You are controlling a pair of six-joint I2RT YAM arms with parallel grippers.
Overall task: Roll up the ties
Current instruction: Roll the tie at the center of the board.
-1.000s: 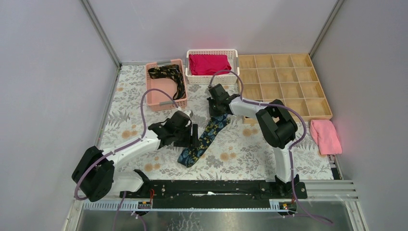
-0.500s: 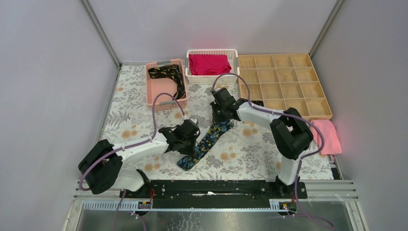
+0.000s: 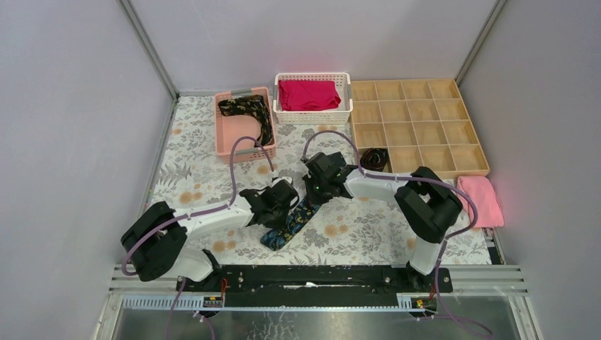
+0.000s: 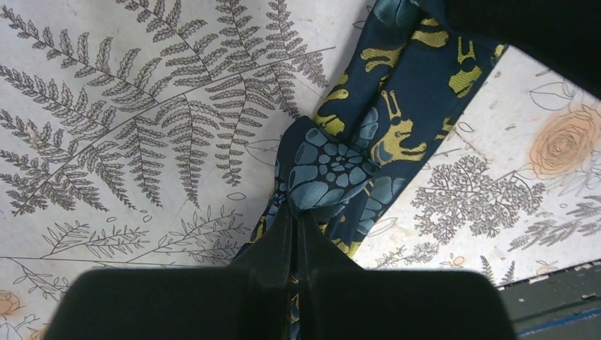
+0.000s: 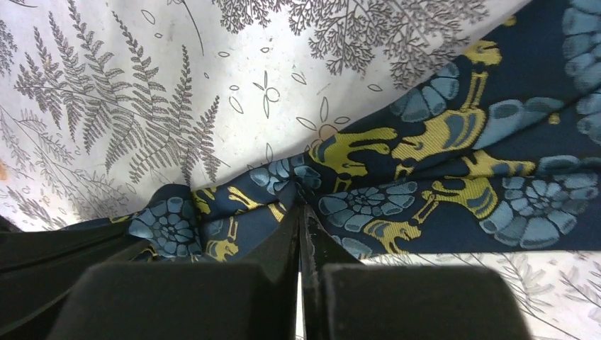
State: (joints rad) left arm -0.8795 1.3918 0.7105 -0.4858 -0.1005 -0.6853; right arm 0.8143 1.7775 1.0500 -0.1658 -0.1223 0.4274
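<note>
left hand (image 4: 296,221) now pinches the tie (image 4: 414,85)

No lettering, label, brand, number or sign legible in any view; only printed ferns and flowers on the worktop (image 3: 184,177), woven blossoms on the tie (image 4: 425,85).

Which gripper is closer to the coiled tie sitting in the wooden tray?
Right. The right gripper, shut on the blue floral tie, sits left of the coiled tie and toward the near edge; the left gripper pinches the same tie farther left.
</note>
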